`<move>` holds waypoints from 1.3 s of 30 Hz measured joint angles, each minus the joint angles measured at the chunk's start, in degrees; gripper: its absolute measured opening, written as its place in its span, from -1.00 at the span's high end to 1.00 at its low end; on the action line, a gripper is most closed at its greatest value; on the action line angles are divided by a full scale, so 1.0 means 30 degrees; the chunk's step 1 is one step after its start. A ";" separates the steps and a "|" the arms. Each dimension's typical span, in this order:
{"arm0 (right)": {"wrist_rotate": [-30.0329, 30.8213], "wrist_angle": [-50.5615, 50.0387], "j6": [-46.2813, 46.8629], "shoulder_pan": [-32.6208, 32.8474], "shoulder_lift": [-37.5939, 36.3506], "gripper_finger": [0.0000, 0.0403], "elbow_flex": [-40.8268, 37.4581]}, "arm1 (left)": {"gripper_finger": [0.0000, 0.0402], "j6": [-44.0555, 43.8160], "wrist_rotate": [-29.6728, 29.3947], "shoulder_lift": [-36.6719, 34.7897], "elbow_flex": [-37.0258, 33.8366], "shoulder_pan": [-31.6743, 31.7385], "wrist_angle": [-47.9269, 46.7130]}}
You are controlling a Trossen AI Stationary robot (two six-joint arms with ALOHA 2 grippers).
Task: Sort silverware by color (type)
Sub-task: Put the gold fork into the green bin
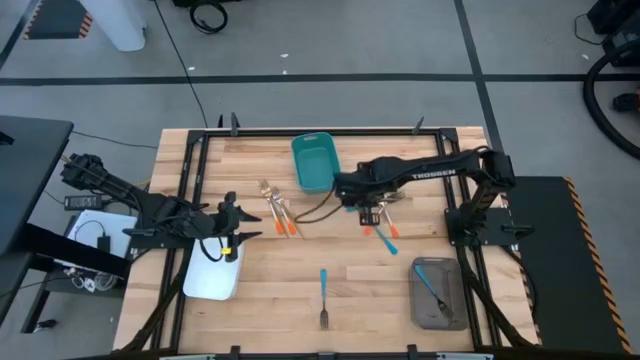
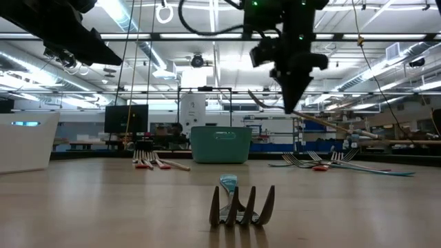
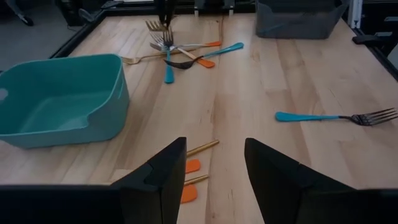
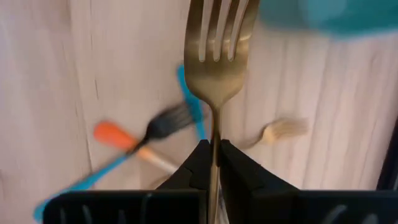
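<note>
Right gripper (image 4: 214,163): fingers pinched on gold fork (image 4: 217,46), lifted above mixed pile (image 1: 383,228) beside teal bin (image 1: 314,162).
Left gripper (image 3: 214,171): fingers wide, empty, over white tray (image 1: 212,275).
Grey tray (image 1: 437,292): one blue-handled fork (image 1: 431,285).

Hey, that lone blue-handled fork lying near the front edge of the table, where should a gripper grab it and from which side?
Grip the blue-handled fork at mid-handle, coming straight down from above. It lies flat and alone on the table, so the fingers can close across the narrow handle, clear of the tines.
</note>
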 joint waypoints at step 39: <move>-0.2781 0.9911 -0.1839 -0.3498 -0.0284 0.87 0.1861 | 0.14 0.0750 -0.1224 0.0000 0.0000 0.0000 0.0011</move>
